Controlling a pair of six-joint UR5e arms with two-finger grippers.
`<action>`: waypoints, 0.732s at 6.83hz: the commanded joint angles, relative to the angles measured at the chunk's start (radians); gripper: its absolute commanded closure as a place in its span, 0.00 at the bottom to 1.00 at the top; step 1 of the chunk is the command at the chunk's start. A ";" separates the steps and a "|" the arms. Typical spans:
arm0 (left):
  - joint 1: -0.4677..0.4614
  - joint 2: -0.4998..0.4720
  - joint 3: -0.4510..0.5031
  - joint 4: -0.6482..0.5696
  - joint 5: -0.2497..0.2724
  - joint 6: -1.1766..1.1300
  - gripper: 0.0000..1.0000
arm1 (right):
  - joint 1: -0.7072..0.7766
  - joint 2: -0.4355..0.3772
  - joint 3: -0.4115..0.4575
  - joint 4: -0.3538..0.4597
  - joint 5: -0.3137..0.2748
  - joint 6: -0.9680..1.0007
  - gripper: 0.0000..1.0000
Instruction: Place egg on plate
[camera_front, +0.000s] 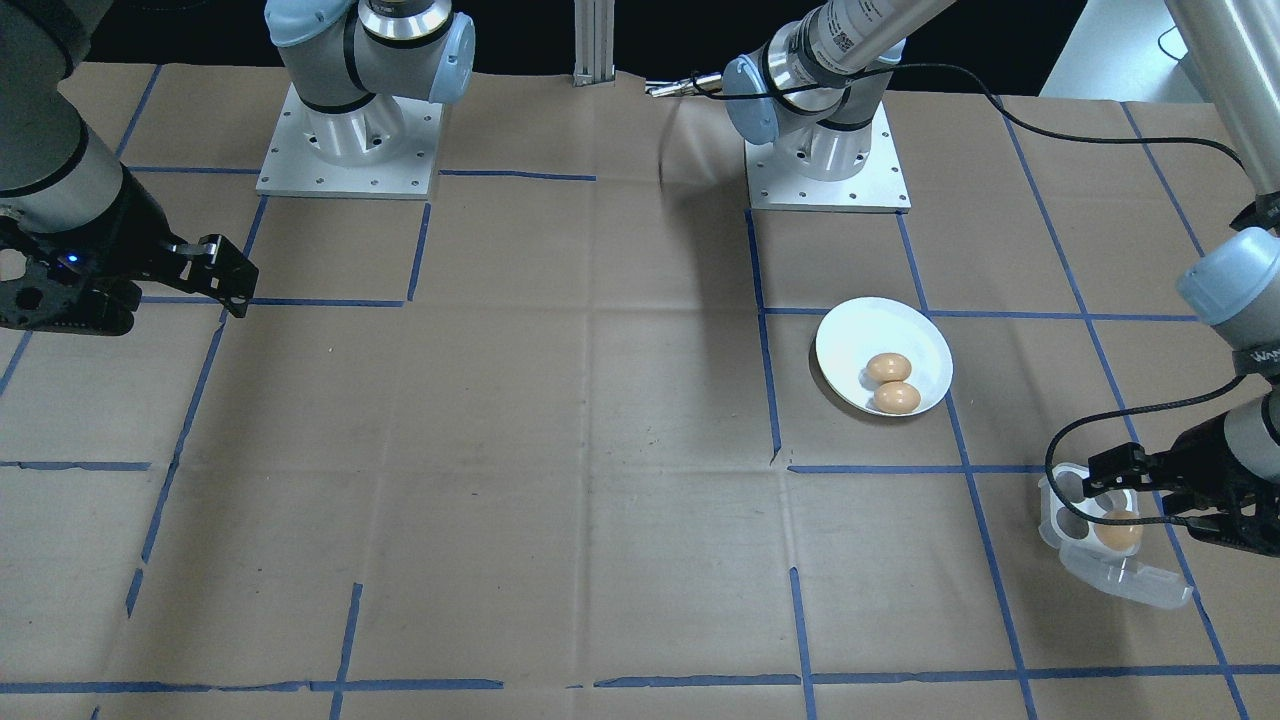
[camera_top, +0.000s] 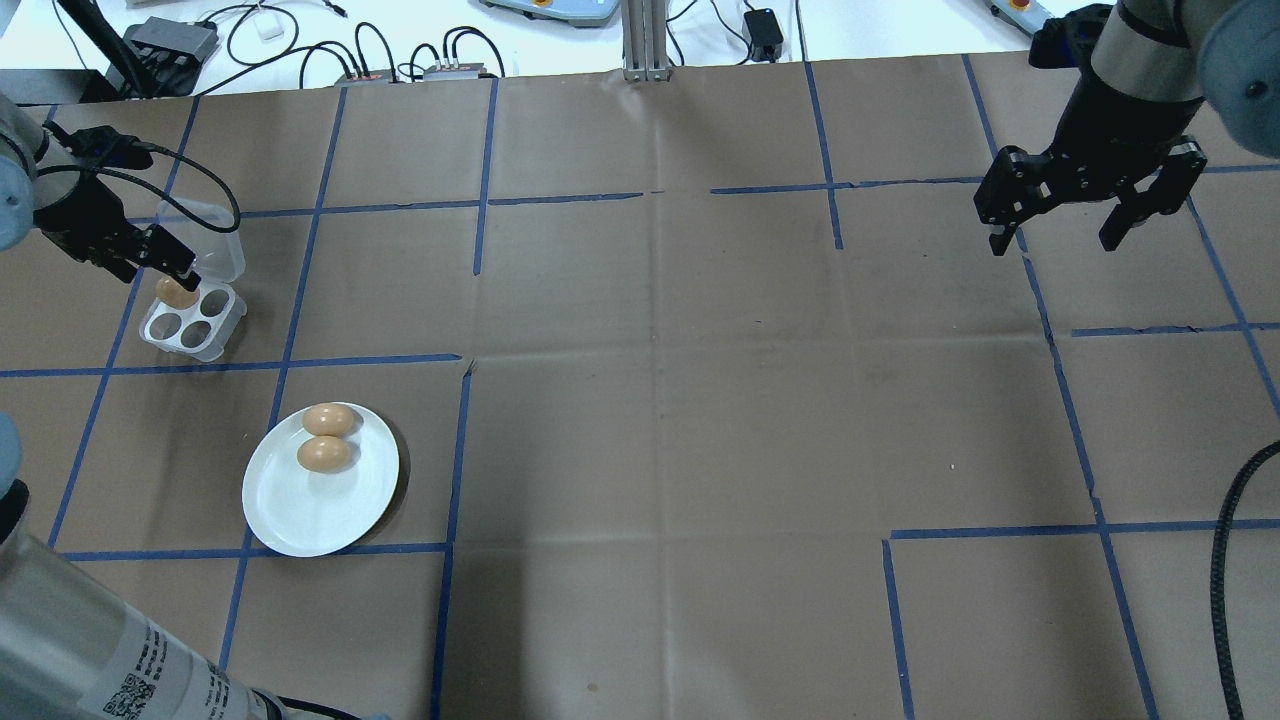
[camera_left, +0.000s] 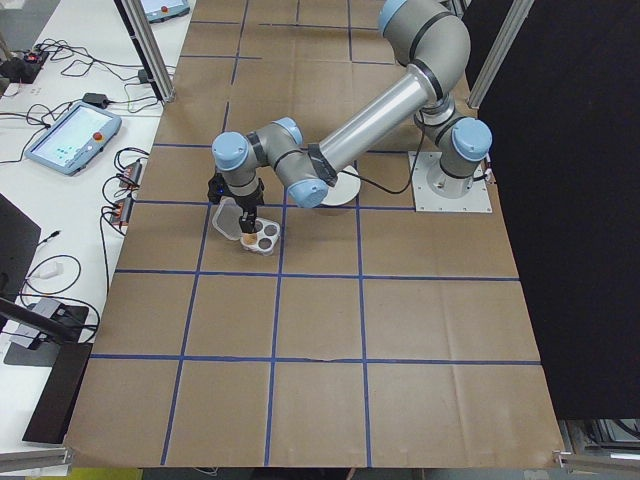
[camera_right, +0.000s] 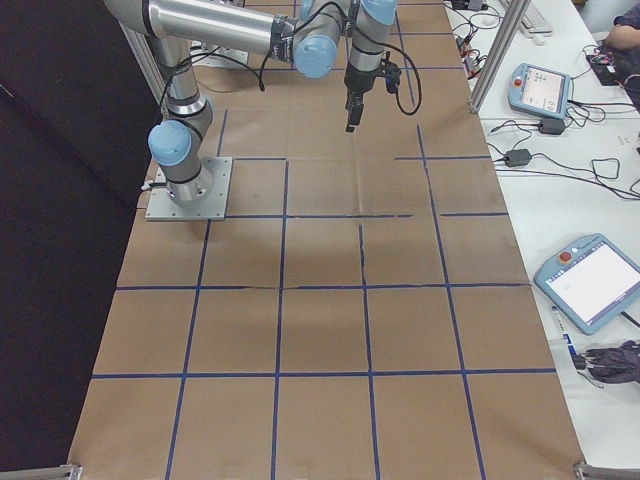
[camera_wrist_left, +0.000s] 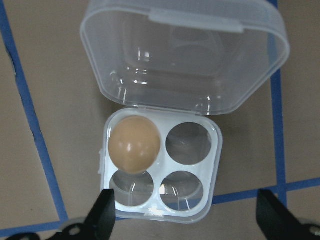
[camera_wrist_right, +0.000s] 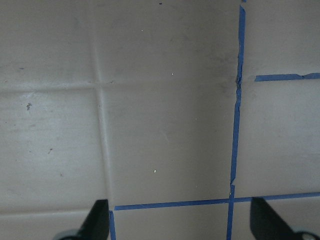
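L gripper (camera_top: 150, 262) hangs right over the clear four-cup egg carton (camera_wrist_left: 162, 167), jaws apart, nothing between them; wrist cam shows both fingertips (camera_wrist_left: 106, 212) spread wide either side of the tray. One brown egg (camera_wrist_left: 134, 144) sits in a cup next to the hinge, other 3 cups bare, lid (camera_wrist_left: 187, 52) flipped open flat on the table. White plate (camera_top: 300, 510) lies well apart from the carton, nearer the robot's base, w/ two eggs on plate (camera_top: 326, 438) touching each other, off-centre toward the rim on the carton side. R gripper (camera_top: 1090, 225) is up in the air at the far other end of the brown paper-covered table (camera_top: 660, 400), jaws apart & empty, only paper & blue tape lines (camera_wrist_right: 235, 125) under it.
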 joint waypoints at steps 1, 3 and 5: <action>0.021 -0.046 0.020 0.036 0.003 0.123 0.02 | 0.000 0.000 0.000 0.000 0.000 0.000 0.00; 0.023 -0.077 0.041 0.034 -0.007 0.119 0.03 | 0.000 0.000 0.000 0.000 0.000 0.000 0.00; 0.021 -0.083 0.052 0.037 -0.007 0.117 0.18 | 0.000 0.000 0.000 0.000 0.000 0.000 0.00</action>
